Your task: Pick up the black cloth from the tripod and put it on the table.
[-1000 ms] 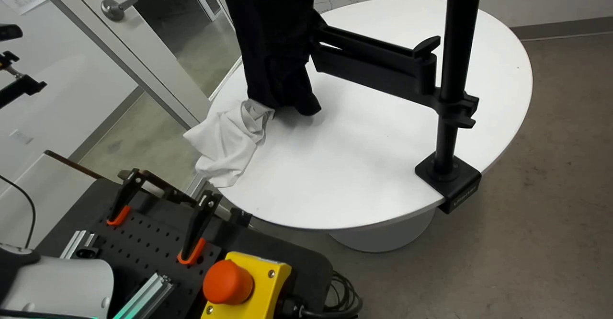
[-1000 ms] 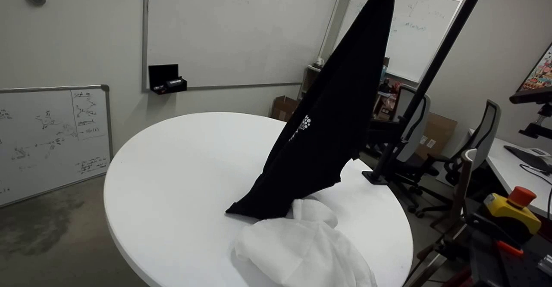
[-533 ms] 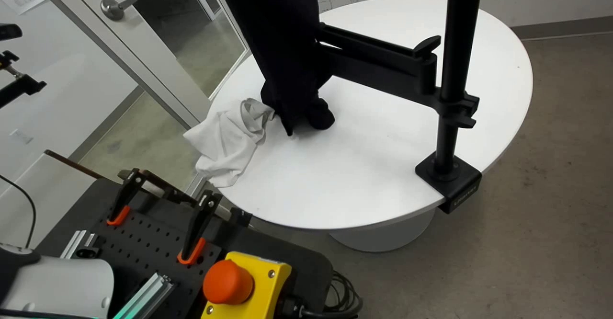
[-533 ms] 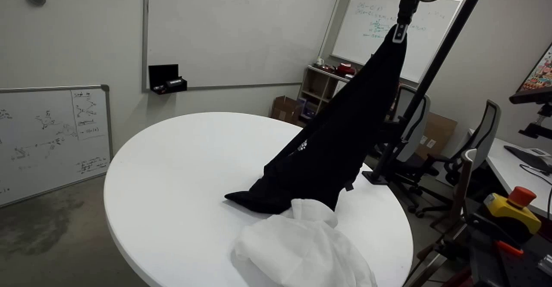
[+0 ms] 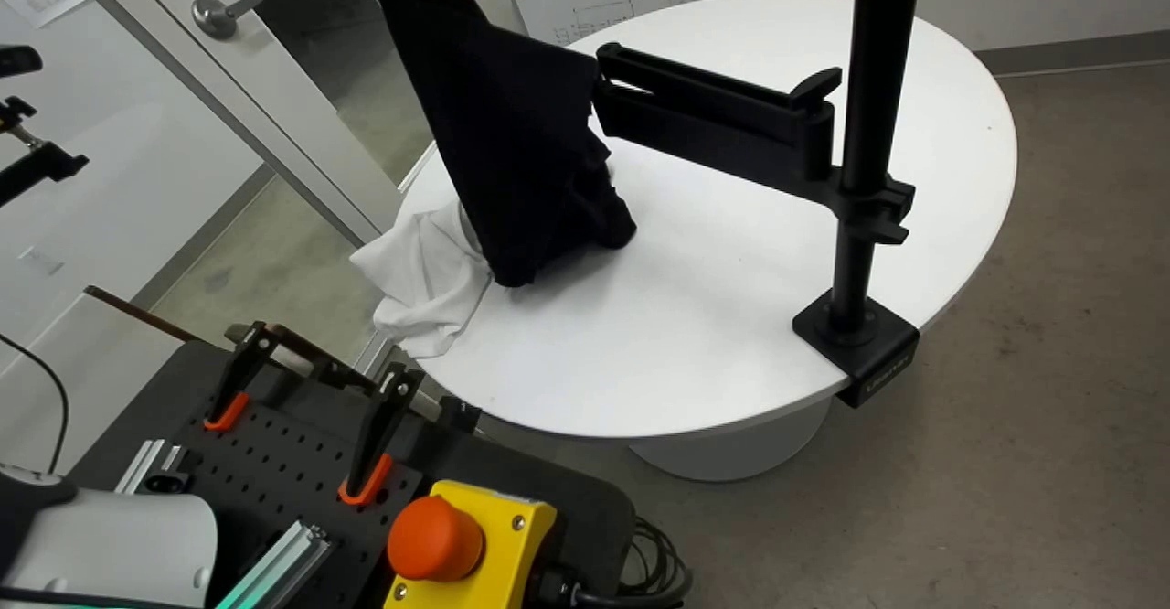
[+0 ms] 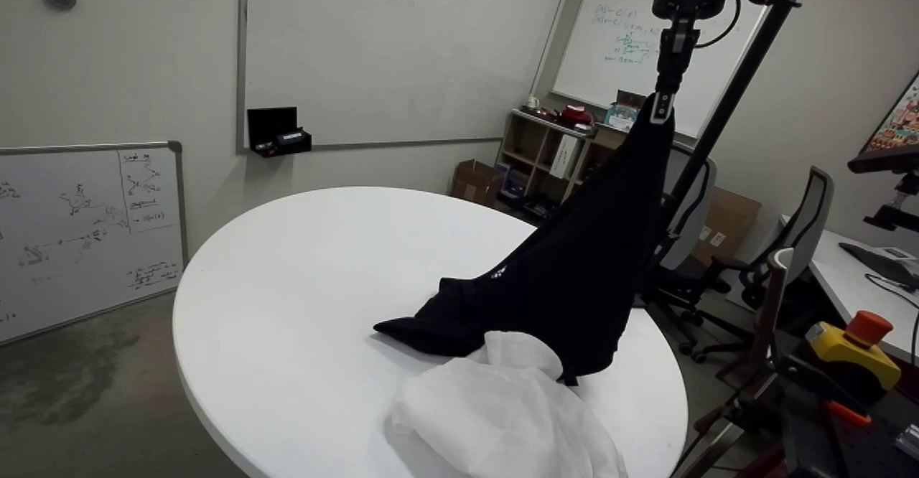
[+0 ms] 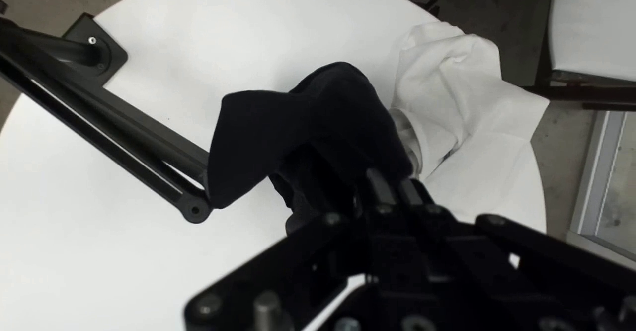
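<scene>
The hand [image 6: 662,107] is closed, gripping the upper end of the black cloth [image 6: 589,255]. From there the cloth hangs below the hand, its long axis slanting, its lower end resting on the surface [image 6: 301,284]. Beside this end lies the white cloth [image 6: 502,413], partly over the edge; on the opposite side reaches the stand's arm [image 5: 713,133], touching or not I cannot tell. Lowering should probably avoid this arm.

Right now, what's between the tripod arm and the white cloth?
The black cloth, pinched in the gripper. The wrist view shows it between the tripod arm and the white cloth.
</scene>
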Controlling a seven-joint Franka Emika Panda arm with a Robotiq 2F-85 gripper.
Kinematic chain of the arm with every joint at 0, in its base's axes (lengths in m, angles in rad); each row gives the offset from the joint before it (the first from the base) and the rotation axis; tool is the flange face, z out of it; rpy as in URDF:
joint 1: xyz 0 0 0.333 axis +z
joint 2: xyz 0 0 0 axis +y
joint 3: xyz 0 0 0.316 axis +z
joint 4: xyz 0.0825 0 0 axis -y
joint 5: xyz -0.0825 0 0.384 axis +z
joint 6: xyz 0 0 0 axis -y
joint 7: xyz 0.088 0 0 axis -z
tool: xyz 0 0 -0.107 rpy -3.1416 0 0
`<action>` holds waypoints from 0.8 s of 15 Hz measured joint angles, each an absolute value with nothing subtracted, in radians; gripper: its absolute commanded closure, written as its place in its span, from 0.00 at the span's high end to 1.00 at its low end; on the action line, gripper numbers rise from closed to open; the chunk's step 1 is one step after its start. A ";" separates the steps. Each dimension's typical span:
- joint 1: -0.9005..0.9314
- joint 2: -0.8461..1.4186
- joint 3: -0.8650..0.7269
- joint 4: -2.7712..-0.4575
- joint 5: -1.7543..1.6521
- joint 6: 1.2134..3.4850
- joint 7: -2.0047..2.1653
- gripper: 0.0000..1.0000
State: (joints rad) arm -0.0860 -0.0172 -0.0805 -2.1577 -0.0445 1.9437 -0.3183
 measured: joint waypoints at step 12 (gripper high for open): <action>-0.045 0.069 -0.038 -2.171 0.025 2.148 -0.208 0.36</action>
